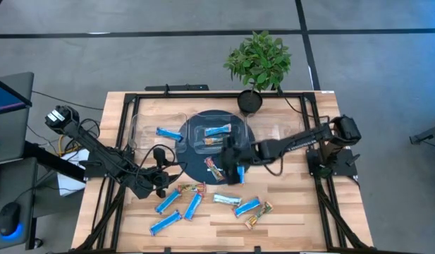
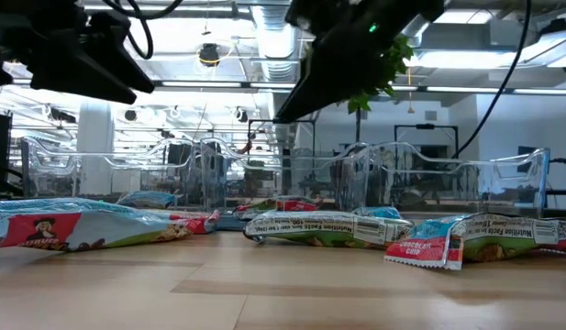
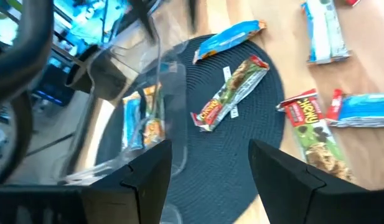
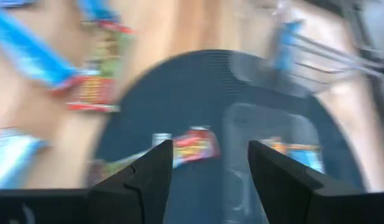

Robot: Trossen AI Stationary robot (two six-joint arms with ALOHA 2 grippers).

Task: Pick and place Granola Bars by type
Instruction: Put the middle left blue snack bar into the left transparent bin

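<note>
wooden table (image 1: 288,212), right tool (image 1: 231,171) open above mat (image 1: 196,166)

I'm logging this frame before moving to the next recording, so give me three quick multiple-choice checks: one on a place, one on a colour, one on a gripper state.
1. Where is the right gripper?
A. Above the dark round mat
B. Above the potted plant
C. Off the table's left edge

2. What colour is the single bar in the left clear tray?
A. Tan
B. Blue
C. Silver-green

3. What state is the left gripper in?
A. Shut on a blue bar
B. Shut on a tan bar
C. Open, holding nothing

Answers:
1. A: in the high view the right gripper is over the mat at mid-table.
2. B: the bar inside the left clear tray has a bright blue wrapper.
3. C: in the left wrist view the left gripper has its fingers apart, with only the mat showing between them.
</note>
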